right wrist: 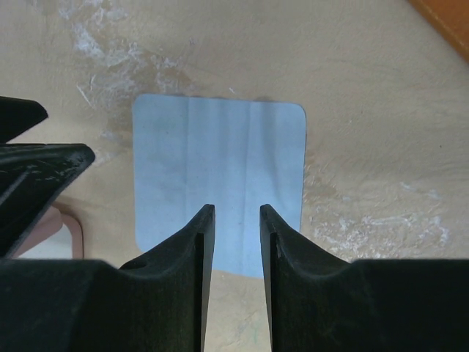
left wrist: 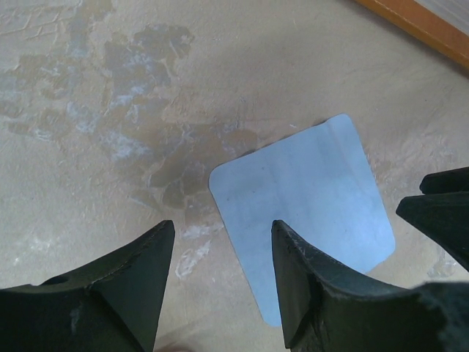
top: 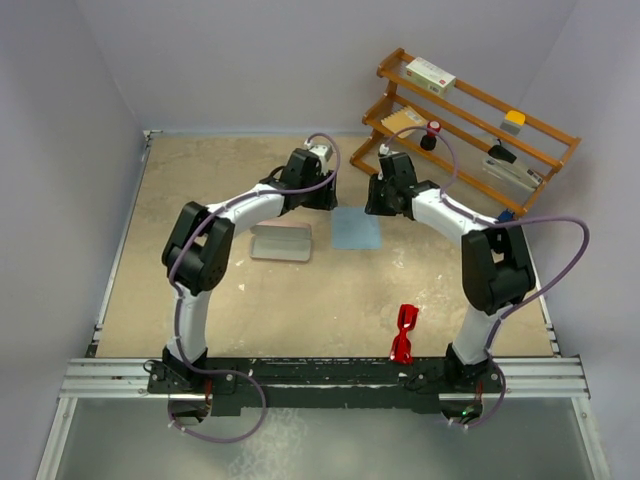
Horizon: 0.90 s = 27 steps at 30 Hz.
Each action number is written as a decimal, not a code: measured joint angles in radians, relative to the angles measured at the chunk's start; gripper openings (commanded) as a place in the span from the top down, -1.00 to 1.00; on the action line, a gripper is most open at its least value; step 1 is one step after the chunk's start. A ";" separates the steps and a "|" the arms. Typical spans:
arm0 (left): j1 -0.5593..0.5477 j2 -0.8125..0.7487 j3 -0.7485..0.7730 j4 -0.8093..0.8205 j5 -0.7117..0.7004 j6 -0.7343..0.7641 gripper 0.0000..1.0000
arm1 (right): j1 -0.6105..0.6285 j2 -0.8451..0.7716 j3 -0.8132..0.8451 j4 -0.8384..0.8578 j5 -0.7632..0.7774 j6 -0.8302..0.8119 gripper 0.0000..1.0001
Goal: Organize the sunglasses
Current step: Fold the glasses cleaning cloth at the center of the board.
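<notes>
While the glossy red plastic sunglasses (top: 403, 333) lie well apart, left gripper (left wrist: 222, 227) and right gripper (right wrist: 237, 213) hover open at the light blue square cloth (top: 356, 228)

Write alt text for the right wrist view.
A light blue square cloth lies flat on the beige table, under the right gripper, whose two black fingers are slightly apart and hold nothing. Part of the left arm and a corner of the pink case show at the left edge.

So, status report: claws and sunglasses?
Left claw and right claw open, empty, by blue cloth. Sunglasses untouched, near right arm base. Nothing blocking.
</notes>
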 measured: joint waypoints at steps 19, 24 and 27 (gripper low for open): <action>0.000 0.144 0.103 -0.051 0.057 0.027 0.01 | -0.060 0.092 0.058 -0.015 -0.029 -0.017 0.41; 0.000 0.159 0.121 -0.050 0.064 0.029 0.02 | -0.060 0.112 0.080 -0.014 -0.041 -0.027 0.42; 0.000 0.171 0.125 -0.047 0.068 0.030 0.03 | -0.060 0.131 0.090 -0.014 -0.049 -0.031 0.42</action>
